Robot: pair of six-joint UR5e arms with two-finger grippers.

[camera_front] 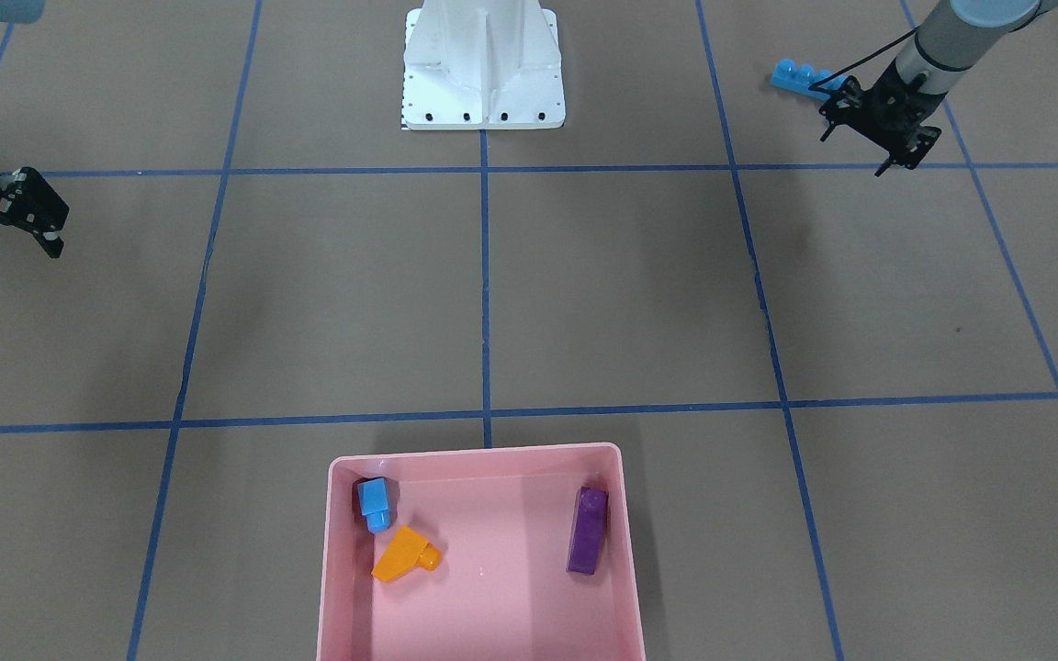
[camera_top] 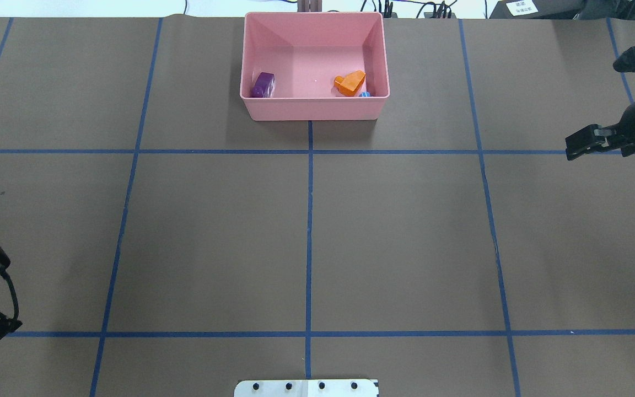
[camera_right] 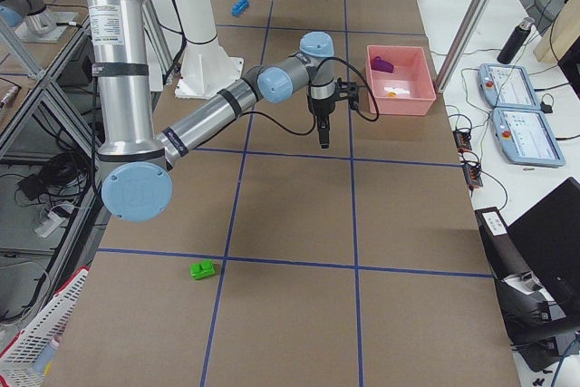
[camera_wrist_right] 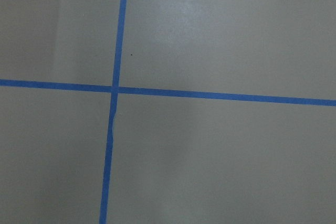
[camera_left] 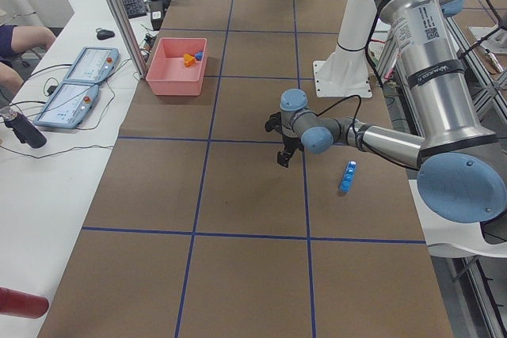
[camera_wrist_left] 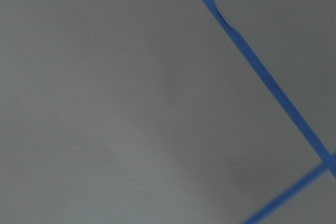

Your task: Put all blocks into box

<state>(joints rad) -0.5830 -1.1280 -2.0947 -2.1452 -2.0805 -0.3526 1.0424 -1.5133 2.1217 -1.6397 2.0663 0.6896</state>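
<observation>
The pink box [camera_front: 478, 454] holds the small blue brick [camera_front: 375, 505], the orange sloped brick [camera_front: 405, 554] and the purple brick [camera_front: 587, 531]. The long blue brick [camera_front: 800, 78] lies on the table near the robot's base side, just beside my left gripper [camera_front: 855, 151], which is open and empty above the table. The green brick [camera_right: 202, 269] lies far out on my right side and shows only in the side views. My right gripper [camera_front: 5, 250] is open and empty, away from every brick. Both wrist views show only bare table and tape.
The white metal base [camera_front: 483, 69] stands at the table's robot-side middle. Blue tape lines [camera_front: 485, 275] divide the brown table into squares. The box [camera_top: 315, 105] sits at the far edge in the overhead view. Operators' tablets [camera_left: 79, 81] lie on a side bench.
</observation>
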